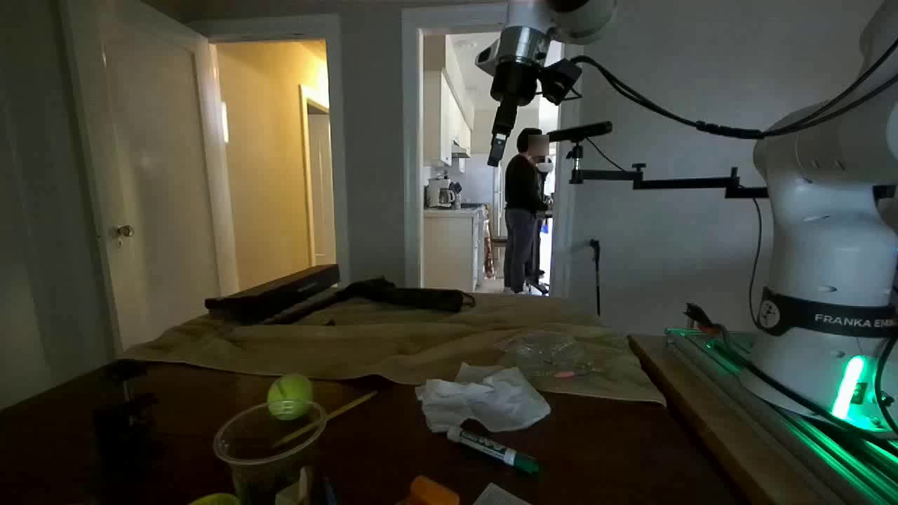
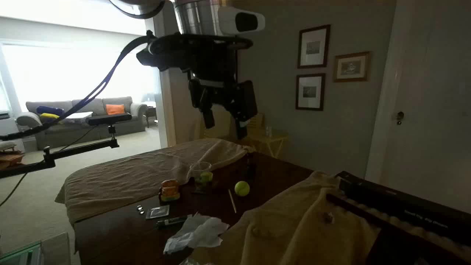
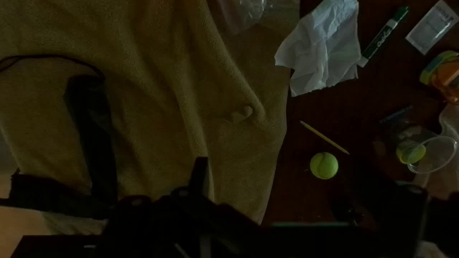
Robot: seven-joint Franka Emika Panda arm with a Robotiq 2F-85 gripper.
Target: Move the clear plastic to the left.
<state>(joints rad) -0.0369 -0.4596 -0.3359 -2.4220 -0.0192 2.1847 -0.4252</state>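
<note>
wrist view: clear plastic (image 3: 246, 13) lies just beside the white tissue (image 3: 321, 53), tennis ball (image 3: 324, 166) well apart from it; in an exterior view, my gripper (image 2: 225, 127) hangs wide.

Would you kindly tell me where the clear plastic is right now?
In an exterior view, the clear plastic lies right of centre on the tan towel, just beyond the crumpled white tissue.
</note>
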